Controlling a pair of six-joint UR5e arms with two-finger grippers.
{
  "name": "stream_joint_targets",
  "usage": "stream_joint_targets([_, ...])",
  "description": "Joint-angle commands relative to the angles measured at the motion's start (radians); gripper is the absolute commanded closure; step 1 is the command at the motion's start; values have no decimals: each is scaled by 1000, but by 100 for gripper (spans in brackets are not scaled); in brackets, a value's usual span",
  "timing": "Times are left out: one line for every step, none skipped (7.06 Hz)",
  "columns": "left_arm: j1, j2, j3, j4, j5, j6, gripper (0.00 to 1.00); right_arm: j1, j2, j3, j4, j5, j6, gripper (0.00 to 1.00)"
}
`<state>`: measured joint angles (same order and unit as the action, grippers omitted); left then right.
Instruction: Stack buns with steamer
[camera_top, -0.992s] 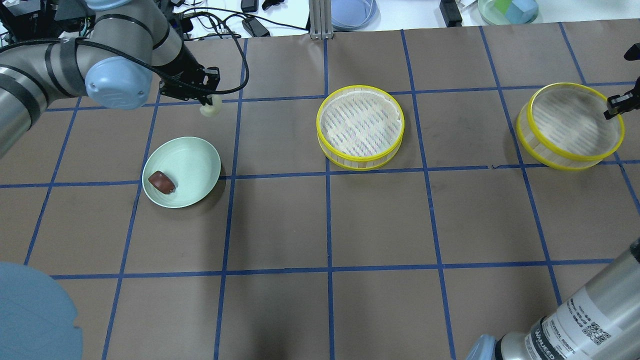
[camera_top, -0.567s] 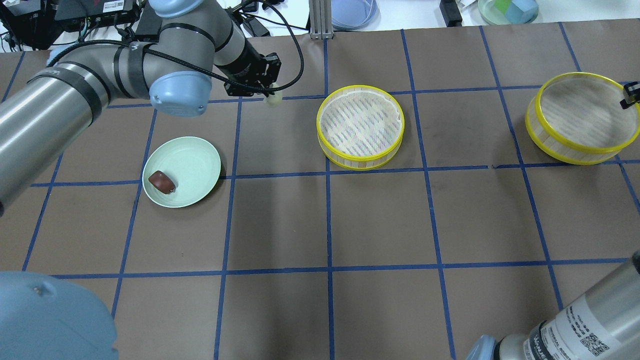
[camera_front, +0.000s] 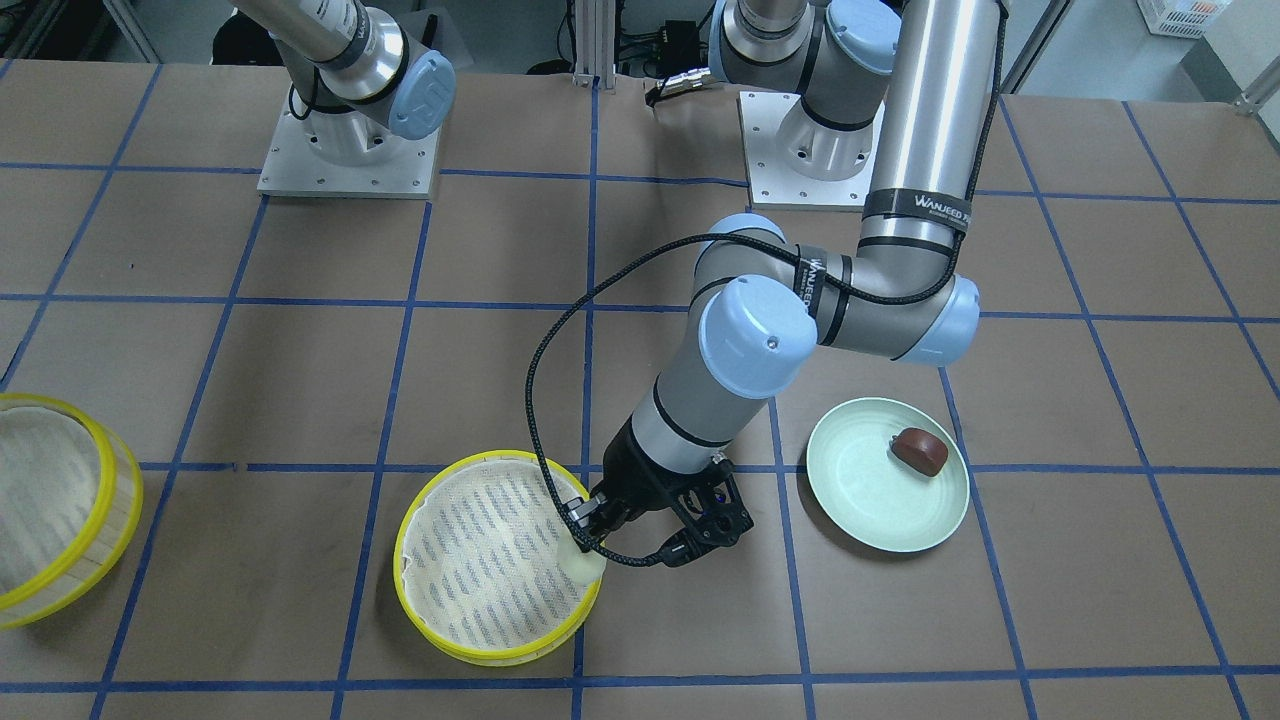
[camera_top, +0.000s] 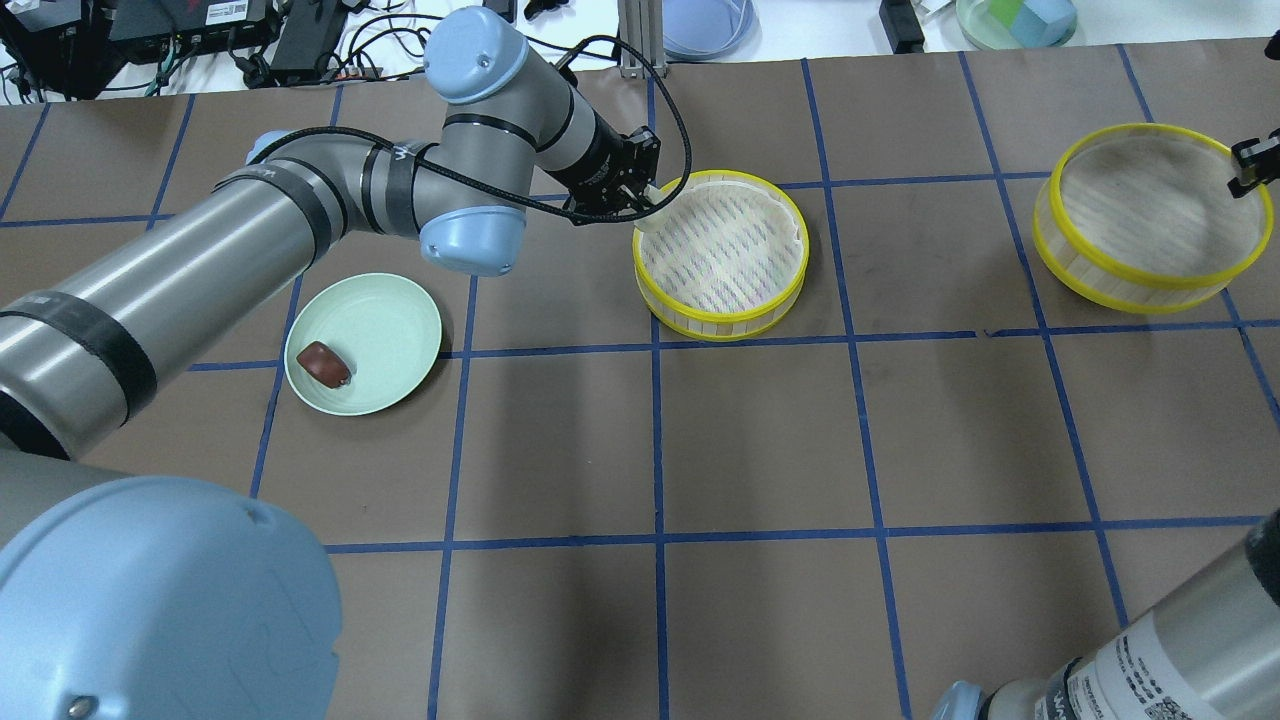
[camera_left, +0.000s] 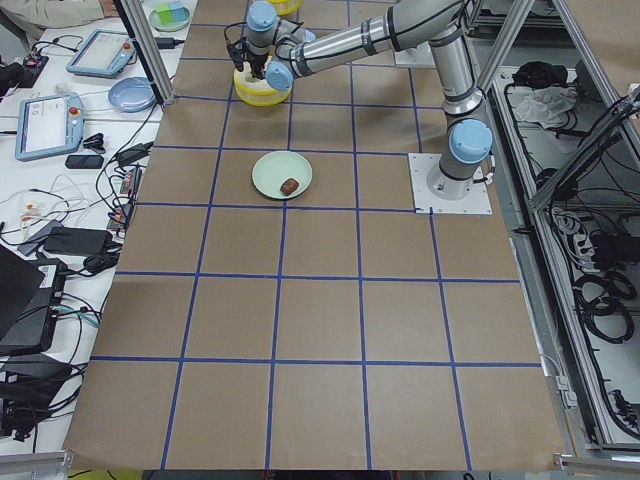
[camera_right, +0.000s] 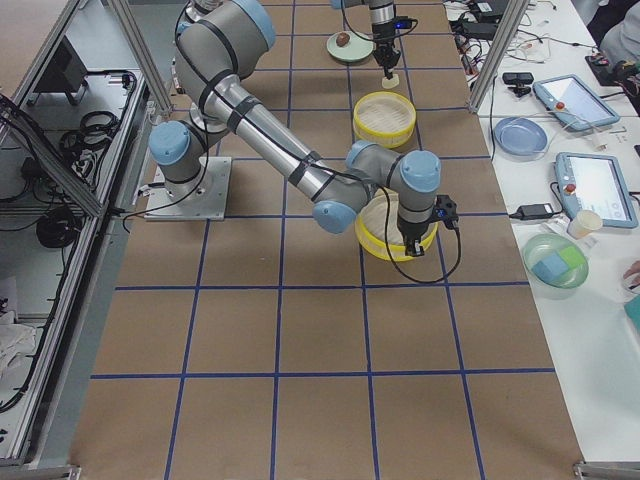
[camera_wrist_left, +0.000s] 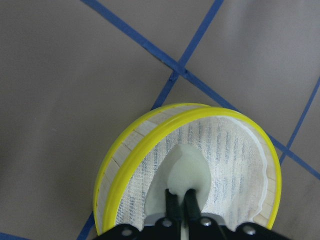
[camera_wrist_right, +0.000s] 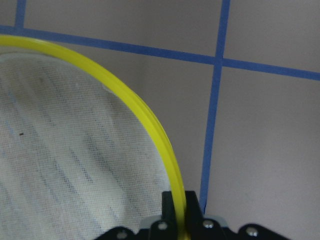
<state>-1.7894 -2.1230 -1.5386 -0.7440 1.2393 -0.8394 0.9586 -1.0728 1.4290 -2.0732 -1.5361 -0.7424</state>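
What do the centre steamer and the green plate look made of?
Centre steamer: wall of pale wood-like slats, glossy yellow rims probably plastic, white woven cloth liner. Green plate: smooth, uniform pale green with a soft sheen, likely plastic or melamine.

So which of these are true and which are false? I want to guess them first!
1. The left fingers are holding the cream-white half-dome bun. True.
2. The dark chocolate-brown bun is inside the middle yellow-rimmed bamboo steamer basket. False: it lies on the pale green round plate.
3. The right fingers are pinching the rim of the second yellow-rimmed steamer basket. True.
4. The two steamer baskets are stacked on each other. False: they are well apart, side by side.
5. The cream-white bun is over the pale green plate. False: it is over the edge of the middle basket.
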Motion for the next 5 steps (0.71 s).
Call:
stream_joint_targets([-28,-46,0,5,2,-29,100,54,-59,28,38,-2,64,100])
stream_joint_targets([-31,-60,0,3,-3,-71,39,69,-78,50,32,-2,84,100])
stream_joint_targets([-31,-61,0,-3,-4,-123,13,81,-110,53,41,-1,112,100])
stream_joint_targets([-30,-58,3,-2,-12,-112,4,95,-119,53,63,-4,130,100])
stream_joint_targets([-28,-43,9,0,-33,-109,4,120,-127,54,67,-2,164,100])
